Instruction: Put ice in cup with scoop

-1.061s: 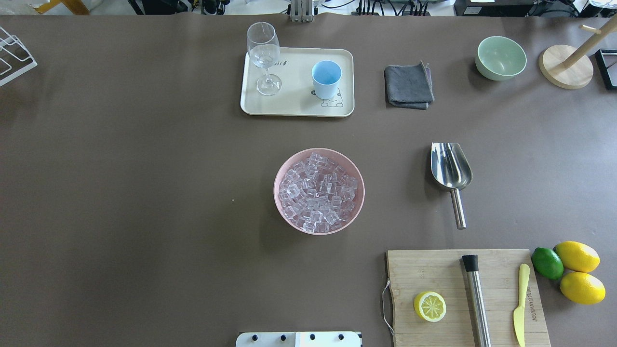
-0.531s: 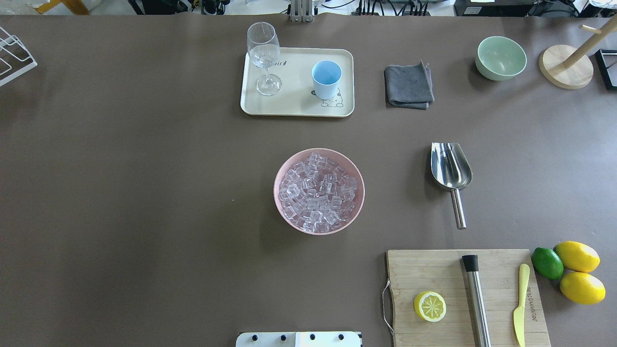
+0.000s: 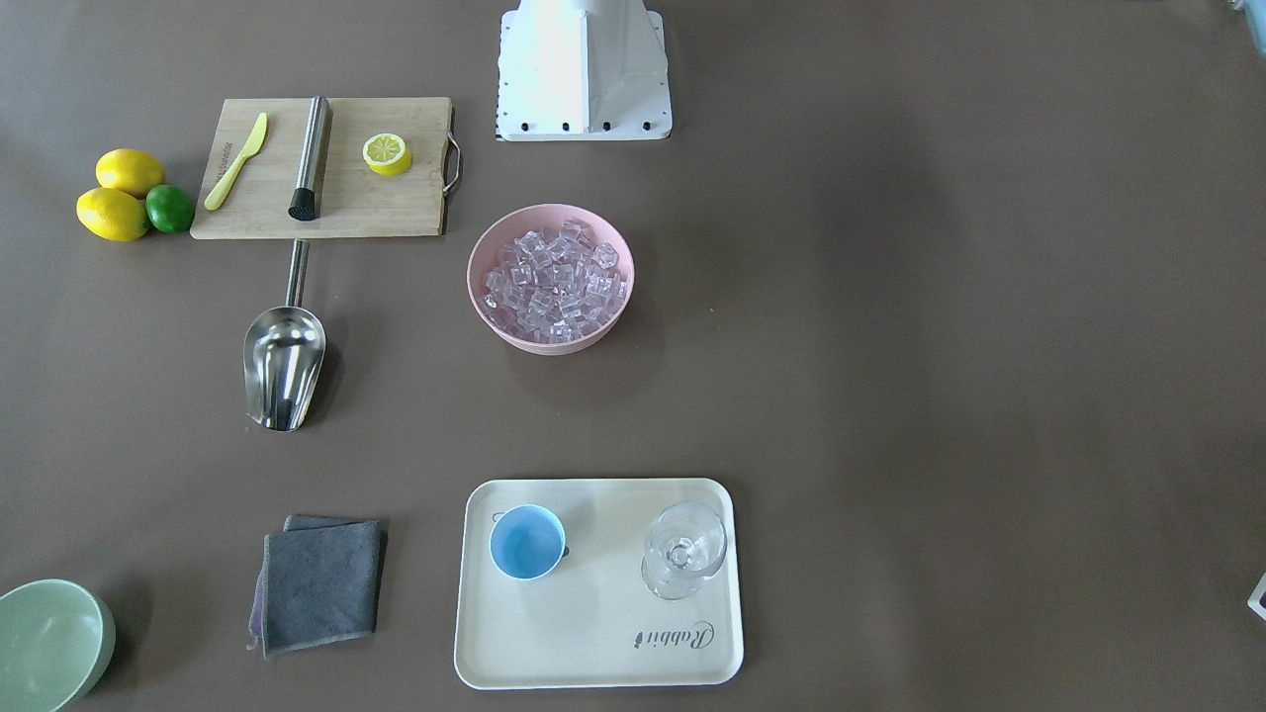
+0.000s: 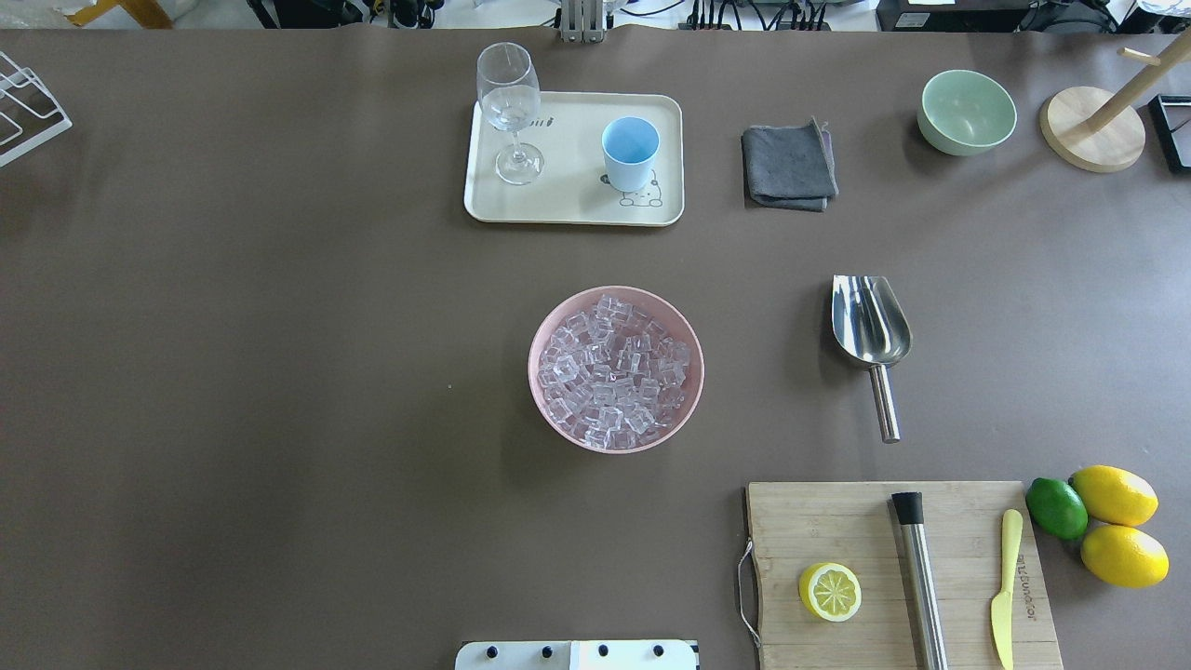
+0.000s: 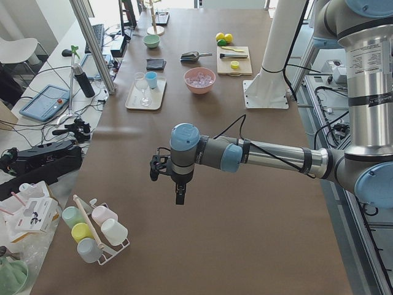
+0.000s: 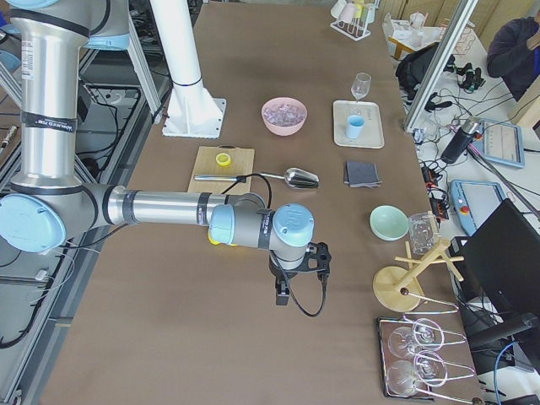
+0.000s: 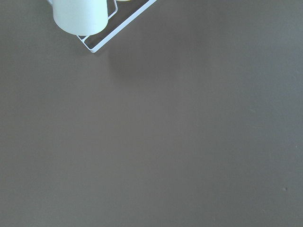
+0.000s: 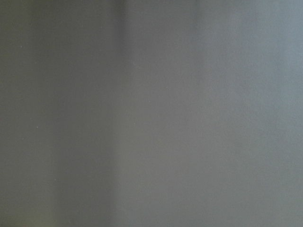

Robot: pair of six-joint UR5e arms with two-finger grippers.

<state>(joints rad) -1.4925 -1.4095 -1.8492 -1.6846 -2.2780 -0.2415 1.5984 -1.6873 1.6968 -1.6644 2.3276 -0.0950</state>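
Our right hand (image 6: 283, 295) hangs fingers-down over bare desk (image 4: 279, 372) at the robot's right end; our left hand (image 5: 179, 196) hangs likewise at the opposite end, just short of a mug rack (image 5: 95, 236). We see nothing held in either, but only the side views catch them, so we cannot tell whether either is open or closed.

Outward from the right hand along the desk, the scoop (image 4: 872, 326) lies flat, its handle end near a cutting board (image 4: 837, 521); farther on sits the pink bowl (image 4: 549, 321) heaped with ice (image 4: 614, 368); farthest off, on the tray (image 4: 568, 209), stands the cup (image 4: 630, 149), which looks empty.

We judge the thin handle, flat on the desk, the likeliest trouble; fingers landing slightly off could skid from it or shove it away. The steel cylinder (image 4: 921, 577) on the board lies near the handle and could be taken by mistake. The scoop's mouth looks wider than the cup, so cubes may spill past the rim; a careless swing could also topple the stemmed glass (image 4: 509, 102) beside the cup.

The overhead and front views show every item but no hand, and the side views alone show both hands. The left wrist view gives a white mug (image 7: 78, 16) and a rack corner; the right wrist view shows only blank desk. The front view looks more squarely into the cup.
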